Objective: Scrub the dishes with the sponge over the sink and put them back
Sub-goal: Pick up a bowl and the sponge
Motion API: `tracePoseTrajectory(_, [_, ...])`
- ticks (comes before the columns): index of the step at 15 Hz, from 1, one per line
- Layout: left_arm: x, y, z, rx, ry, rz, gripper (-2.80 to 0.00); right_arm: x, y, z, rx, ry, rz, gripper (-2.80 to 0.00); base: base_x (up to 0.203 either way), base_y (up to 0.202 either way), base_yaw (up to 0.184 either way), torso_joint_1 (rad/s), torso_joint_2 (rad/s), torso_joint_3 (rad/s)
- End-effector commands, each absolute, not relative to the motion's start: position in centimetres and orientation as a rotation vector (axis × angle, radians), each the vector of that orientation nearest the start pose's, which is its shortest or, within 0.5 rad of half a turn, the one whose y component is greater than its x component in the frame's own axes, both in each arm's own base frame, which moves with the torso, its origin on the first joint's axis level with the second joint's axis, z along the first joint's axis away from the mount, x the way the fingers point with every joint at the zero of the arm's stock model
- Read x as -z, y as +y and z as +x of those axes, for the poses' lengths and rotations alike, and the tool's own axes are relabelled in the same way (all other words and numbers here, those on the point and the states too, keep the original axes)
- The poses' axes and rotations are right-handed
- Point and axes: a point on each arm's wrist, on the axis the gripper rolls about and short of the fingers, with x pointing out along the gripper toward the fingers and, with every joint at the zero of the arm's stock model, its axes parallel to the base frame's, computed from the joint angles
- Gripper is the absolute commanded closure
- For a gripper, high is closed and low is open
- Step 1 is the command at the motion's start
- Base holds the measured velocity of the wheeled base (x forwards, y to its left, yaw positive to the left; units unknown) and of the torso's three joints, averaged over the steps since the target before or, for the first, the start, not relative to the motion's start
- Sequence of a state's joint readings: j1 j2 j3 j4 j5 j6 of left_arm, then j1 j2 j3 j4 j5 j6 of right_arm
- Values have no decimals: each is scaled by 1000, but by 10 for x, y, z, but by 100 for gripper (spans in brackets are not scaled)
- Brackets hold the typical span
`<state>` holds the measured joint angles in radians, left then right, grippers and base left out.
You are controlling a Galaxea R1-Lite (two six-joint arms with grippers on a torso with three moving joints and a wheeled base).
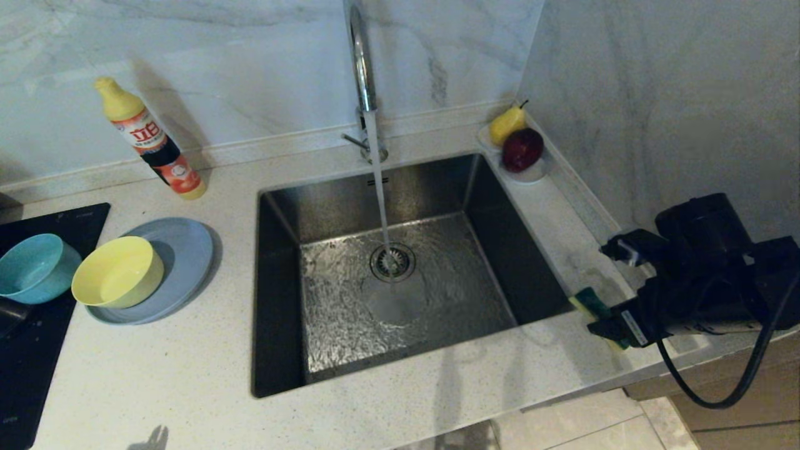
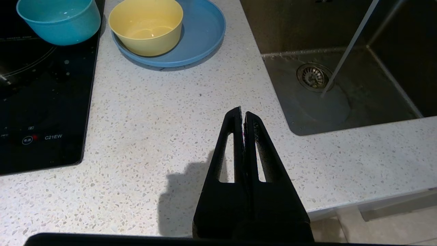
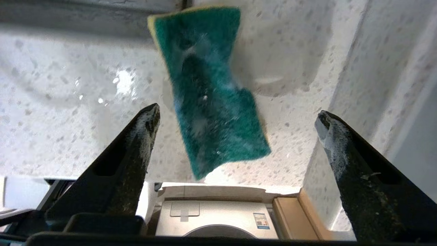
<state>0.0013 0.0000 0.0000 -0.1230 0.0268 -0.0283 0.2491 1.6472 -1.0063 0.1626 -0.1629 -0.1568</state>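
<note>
The sponge [image 1: 589, 302] [image 3: 211, 95] lies green face up on the counter by the sink's [image 1: 487, 206] front right corner. My right gripper [image 1: 612, 287] [image 3: 237, 114] hovers over it, open wide; neither finger touches it. Water runs from the tap [image 1: 362, 69] into the sink [image 2: 341, 109]. On the counter to the sink's left, the yellow bowl [image 1: 115, 272] [image 2: 146, 25] sits on the grey-blue plate [image 1: 187, 250] [image 2: 205, 30]. The teal bowl [image 1: 34, 265] [image 2: 59, 18] stands on the black hob. My left gripper [image 2: 242, 111] is parked shut and empty above the near counter.
A detergent bottle [image 1: 150, 140] stands at the back left. A white saucer [image 1: 530, 175] with a pear and a red fruit sits at the back right corner. The black hob [image 1: 25, 350] fills the far left. A wall [image 1: 656, 94] runs close along the right.
</note>
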Motion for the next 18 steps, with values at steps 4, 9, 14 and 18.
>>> tracePoseTrajectory(4, [-77,1,-20,-28,-83,-30,0,-177,64,263,-159,794,-309,-280,0,0,0,0,0,0])
tracePoseTrajectory(9, [-77,1,-20,-28,-83,-30,0,-173,63,260,-171,811,-306,-280,0,0,0,0,0,0])
tracePoseTrajectory(14, [-77,1,-20,-28,-83,-30,0,-168,63,259,-179,828,-304,-280,0,0,0,0,0,0])
tracePoseTrajectory(18, [-77,1,-20,-28,-83,-30,0,-165,63,259,-187,839,-302,-280,0,0,0,0,0,0])
